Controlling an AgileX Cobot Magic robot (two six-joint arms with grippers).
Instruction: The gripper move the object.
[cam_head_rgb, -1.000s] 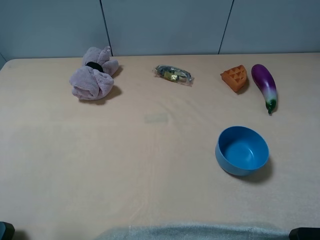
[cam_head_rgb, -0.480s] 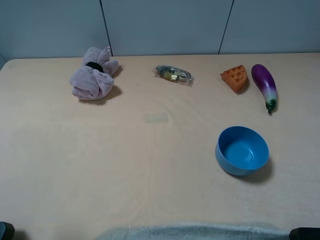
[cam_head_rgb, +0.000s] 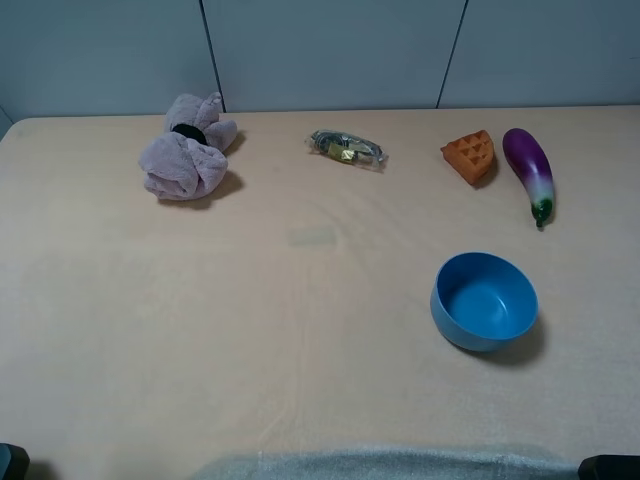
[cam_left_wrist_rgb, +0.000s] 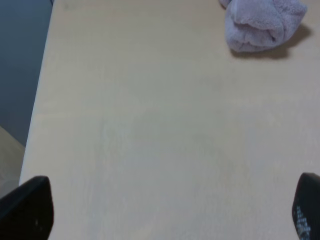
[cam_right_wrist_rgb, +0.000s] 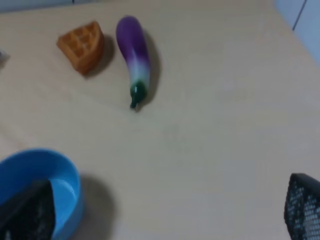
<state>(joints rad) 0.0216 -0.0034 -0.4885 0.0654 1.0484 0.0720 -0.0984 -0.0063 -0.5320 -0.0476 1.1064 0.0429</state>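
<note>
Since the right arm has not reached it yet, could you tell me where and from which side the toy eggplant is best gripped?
Probably from above, across the thick purple middle of the eggplant. It lies flat on the table, stem toward the blue bowl, so its long sides are exposed. The waffle wedge sits close on one side, so the open right gripper should keep one finger in that gap.

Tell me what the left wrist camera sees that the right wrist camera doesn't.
Only the left wrist view shows the pink plush toy and the left gripper, open above bare table. Only the right wrist view shows the toy eggplant, orange waffle wedge, blue bowl and right gripper, open. Both show the beige table.
</note>
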